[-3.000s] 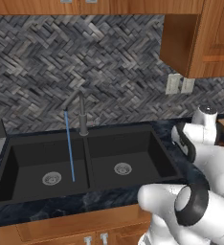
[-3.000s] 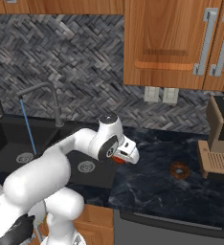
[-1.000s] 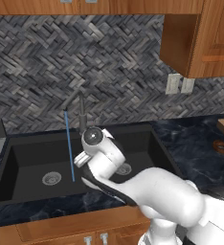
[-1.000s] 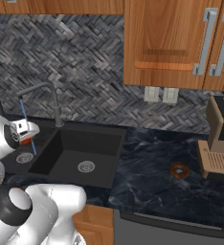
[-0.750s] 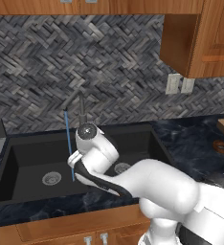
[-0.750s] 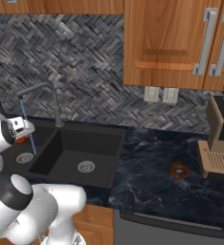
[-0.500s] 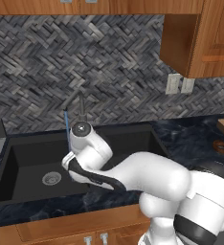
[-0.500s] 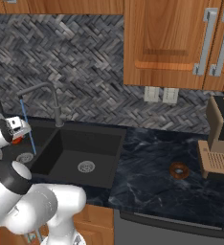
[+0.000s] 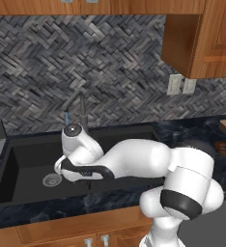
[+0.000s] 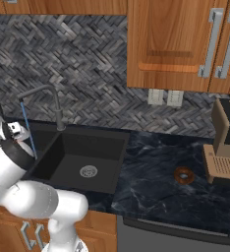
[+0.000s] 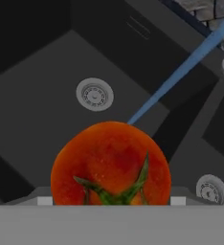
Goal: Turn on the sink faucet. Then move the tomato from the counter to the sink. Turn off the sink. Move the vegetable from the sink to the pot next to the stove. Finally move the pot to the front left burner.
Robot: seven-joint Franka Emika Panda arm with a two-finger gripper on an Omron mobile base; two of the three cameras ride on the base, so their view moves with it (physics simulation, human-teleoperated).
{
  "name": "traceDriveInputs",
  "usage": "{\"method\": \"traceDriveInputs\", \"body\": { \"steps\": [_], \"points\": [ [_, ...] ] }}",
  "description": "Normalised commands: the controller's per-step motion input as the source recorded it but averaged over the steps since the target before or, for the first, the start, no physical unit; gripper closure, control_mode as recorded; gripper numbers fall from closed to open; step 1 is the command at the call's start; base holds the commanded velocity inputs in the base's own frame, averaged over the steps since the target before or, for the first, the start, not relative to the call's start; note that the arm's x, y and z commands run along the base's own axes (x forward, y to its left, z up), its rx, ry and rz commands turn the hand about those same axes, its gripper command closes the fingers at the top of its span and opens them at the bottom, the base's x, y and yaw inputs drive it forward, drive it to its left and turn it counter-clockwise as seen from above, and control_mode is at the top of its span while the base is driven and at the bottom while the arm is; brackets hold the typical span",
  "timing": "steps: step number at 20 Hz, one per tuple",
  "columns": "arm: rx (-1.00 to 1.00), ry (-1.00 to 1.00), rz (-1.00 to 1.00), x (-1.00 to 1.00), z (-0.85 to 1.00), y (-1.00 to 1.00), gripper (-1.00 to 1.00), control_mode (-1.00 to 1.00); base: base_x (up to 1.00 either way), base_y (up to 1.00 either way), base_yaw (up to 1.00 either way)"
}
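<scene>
Step in hand: carrying the tomato to the sink, with the faucet running; by my reading the release is close but not yet made.
Tomato: the round red tomato with a green star-shaped stem [image 11: 111, 165] sits at the bottom centre of the hand view, hanging above the basin floor.
Gripper: the two-finger gripper [image 10: 19, 132] shows at the left edge of the right base view, over the left end of the sink. Its fingertips are hidden behind the fruit, so the jaws appear closed on the tomato, since it hangs there unsupported.
Why held so: the hand points down into the basin, probably so the fruit drops a short way and stays inside the walls.
Water: a thin blue stream of water [image 11: 181, 69] runs from the upper right of the hand view down to just behind the tomato.
Faucet: the dark grey arched faucet [image 10: 48, 101] stands at the back rim.
Sink: the black double-basin sink [image 9: 28, 161] has a round metal drain [image 11: 95, 94] in the upper left of the hand view.
Surface: dark marbled stone counter [image 10: 156, 187] in the lower middle of the right base view.
Room: grey herringbone tile backsplash [image 9: 110, 62] across the upper half of the left base view, wooden cabinets [image 10: 171, 42] above.
</scene>
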Motion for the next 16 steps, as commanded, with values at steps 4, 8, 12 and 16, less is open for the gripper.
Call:
{"method": "traceDriveInputs", "body": {
  "steps": [4, 8, 12, 16],
  "points": [
    [0.00, 0.09, 0.00, 0.12, -0.14, 0.06, 1.00, -1.00, 0.00, 0.00, 0.00],
    [0.00, 0.07, 0.00, 0.16, -0.19, 0.14, 1.00, -1.00, 0.00, 0.00, 0.00],
    [0.00, 0.05, 0.00, 0.17, -0.27, 0.16, 1.00, -1.00, 0.00, 0.00, 0.00],
    [0.00, 0.02, 0.00, 0.18, -0.30, 0.16, 1.00, -1.00, 0.00, 0.00, 0.00]
  ]
}}
